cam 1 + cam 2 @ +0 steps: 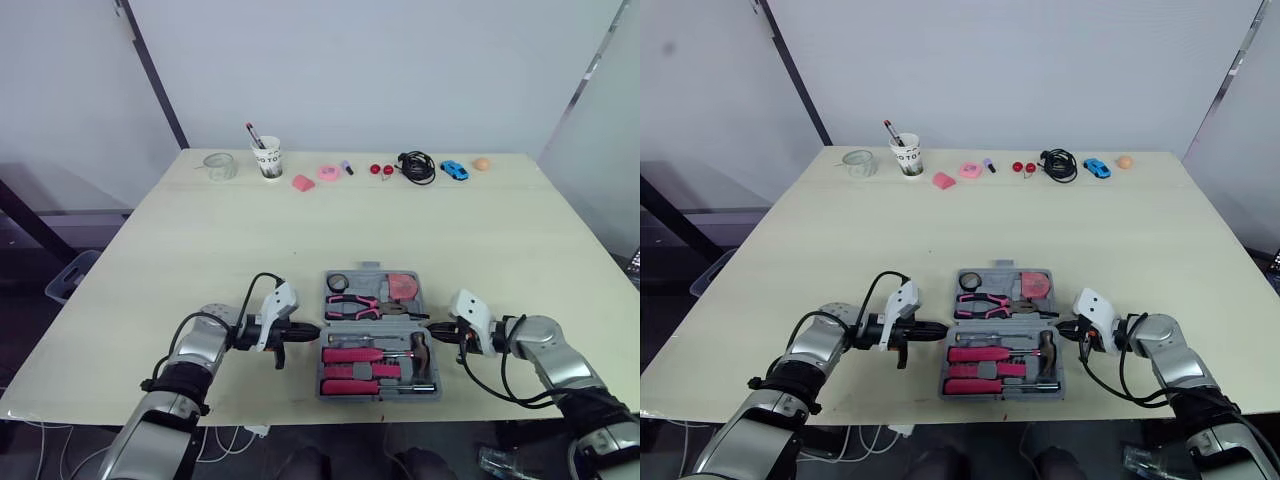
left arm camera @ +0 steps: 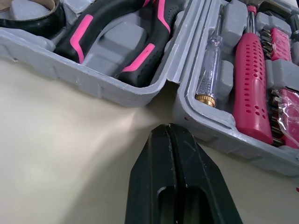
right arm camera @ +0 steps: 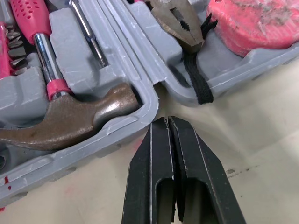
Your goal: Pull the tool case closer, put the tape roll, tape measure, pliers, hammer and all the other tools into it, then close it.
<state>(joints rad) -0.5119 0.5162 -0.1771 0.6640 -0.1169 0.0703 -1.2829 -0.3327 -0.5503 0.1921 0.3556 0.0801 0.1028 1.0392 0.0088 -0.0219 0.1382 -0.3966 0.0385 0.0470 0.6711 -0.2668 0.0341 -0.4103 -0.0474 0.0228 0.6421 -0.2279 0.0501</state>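
The grey tool case [image 1: 378, 388] lies open near the table's front edge, both halves flat. Its far half holds the tape roll [image 1: 337, 283], pink-handled pliers [image 1: 352, 305] and red tape measure [image 1: 403, 288]. Its near half holds a pink-handled driver, a clear-handled screwdriver and the hammer [image 3: 70, 119]. My left gripper [image 1: 312, 328] is shut, empty, its tip at the case's left side by the hinge [image 2: 175, 81]. My right gripper [image 1: 434, 329] is shut and empty, pointing at the case's right side by the hinge [image 3: 156, 86].
Along the table's far edge stand a glass jar [image 1: 220, 165], a paper cup with pens [image 1: 267, 157], pink items [image 1: 327, 172], a black cable [image 1: 416, 165], a blue toy car [image 1: 454, 170] and an orange ball [image 1: 482, 163]. The table middle [image 1: 340, 225] is bare.
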